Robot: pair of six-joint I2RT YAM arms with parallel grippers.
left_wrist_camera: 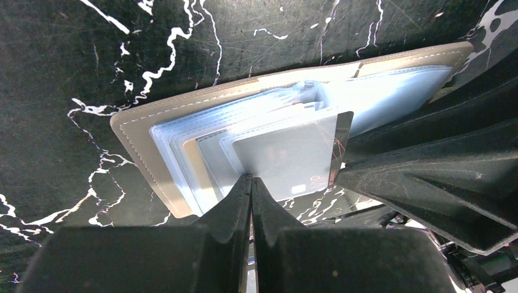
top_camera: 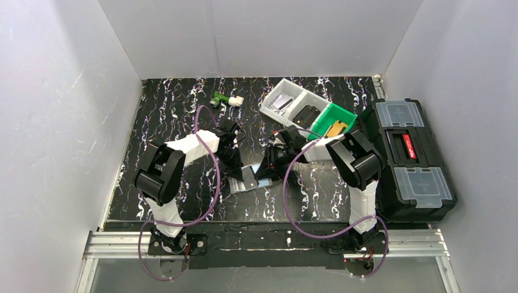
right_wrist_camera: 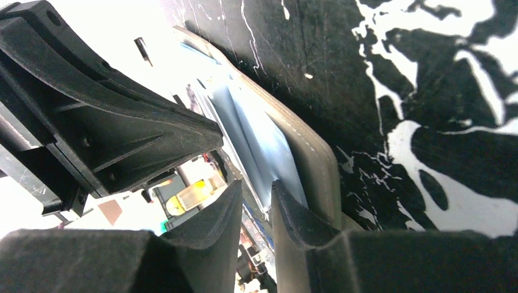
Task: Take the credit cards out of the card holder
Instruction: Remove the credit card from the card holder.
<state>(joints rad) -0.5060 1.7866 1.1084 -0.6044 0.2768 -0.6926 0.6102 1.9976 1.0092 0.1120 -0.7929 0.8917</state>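
Observation:
The card holder lies open on the black marbled table, its grey cover down and its shiny blue sleeves fanned out. A grey-blue credit card with a dark strip along one edge sticks out of the sleeves. My left gripper is shut on that card's lower edge, and the top view shows it over the holder. My right gripper stands at the holder's right side, its jaws narrow around the edge of the sleeves and cover. A tan card can be made out in the sleeves behind the grey-blue one.
White bins and a green bin stand at the back right. A black toolbox fills the right edge. A small green and white object lies at the back. White walls enclose the table.

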